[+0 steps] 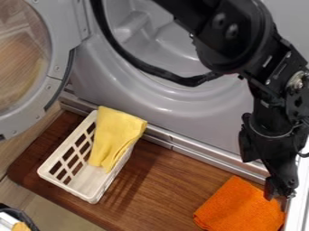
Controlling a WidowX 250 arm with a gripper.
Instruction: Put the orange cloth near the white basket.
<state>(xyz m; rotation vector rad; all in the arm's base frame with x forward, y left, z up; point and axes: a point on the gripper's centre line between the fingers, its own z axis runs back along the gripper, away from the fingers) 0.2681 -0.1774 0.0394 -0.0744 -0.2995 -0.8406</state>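
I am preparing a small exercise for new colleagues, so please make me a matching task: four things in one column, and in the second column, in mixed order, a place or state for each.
Column 1
1. orange cloth
2. yellow cloth
3. white basket
4. gripper

Column 2
A. at the upper right edge of the orange cloth
B. draped over the rim of the white basket, partly inside
C. lattice-sided, at the picture's left
D. on the wooden board, at the picture's lower right

Right pairs: 1-D, 2-B, 3-C, 4-A
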